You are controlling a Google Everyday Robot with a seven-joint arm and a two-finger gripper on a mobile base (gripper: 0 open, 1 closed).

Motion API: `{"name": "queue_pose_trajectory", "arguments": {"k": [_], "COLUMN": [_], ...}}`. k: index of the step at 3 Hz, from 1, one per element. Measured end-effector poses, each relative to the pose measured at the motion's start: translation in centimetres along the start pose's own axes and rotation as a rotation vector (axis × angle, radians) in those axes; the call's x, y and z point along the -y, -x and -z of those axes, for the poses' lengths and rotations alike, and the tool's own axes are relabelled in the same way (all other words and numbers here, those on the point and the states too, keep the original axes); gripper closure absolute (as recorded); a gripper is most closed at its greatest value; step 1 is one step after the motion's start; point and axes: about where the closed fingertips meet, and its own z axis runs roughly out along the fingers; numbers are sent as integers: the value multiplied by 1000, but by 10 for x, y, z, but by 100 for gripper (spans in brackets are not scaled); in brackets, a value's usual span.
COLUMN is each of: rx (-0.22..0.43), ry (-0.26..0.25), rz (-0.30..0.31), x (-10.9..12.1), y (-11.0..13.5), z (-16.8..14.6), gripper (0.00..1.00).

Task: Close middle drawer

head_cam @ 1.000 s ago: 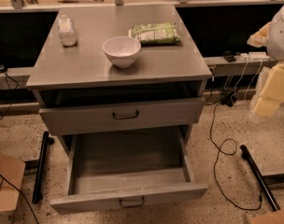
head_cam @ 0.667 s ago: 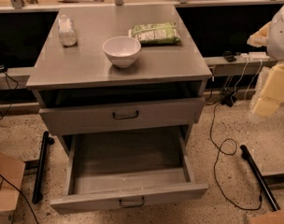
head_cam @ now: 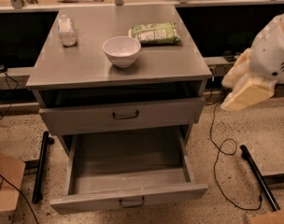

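There was the gripper (head_cam: 247, 92), hanging out beside the cabinet (head_cam: 86, 64) and touching nothing. Released or clenched, we could not tell. The middle drawer (head_cam: 128, 197) lay below it and off to its left, well apart, pulled nearly all the way out. The top drawer (head_cam: 125, 115), roughly level with the gripper and to its left, stood open just a crack.

To do this well, we judged, the gripper had to drop low and swing round ahead of the drawer's front panel. It should meet the panel squarely near the handle (head_cam: 131, 202), then push straight in along the rails. An off-centre shove could skew the tray and jam it.

Against a second earlier, we saw the gripper had drifted a little towards the cabinet, and the drawer had not budged.
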Motion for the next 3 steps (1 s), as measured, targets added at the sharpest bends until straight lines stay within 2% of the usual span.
{"name": "queue_pose_trajectory", "arguments": {"k": [1, 2, 3], "rx": [70, 103, 97], "ry": [71, 158, 163], "rz": [10, -1, -1], "x": [-21, -49, -50], "y": [12, 14, 14], "z": [-44, -104, -108], "gripper": [76, 100, 100]}}
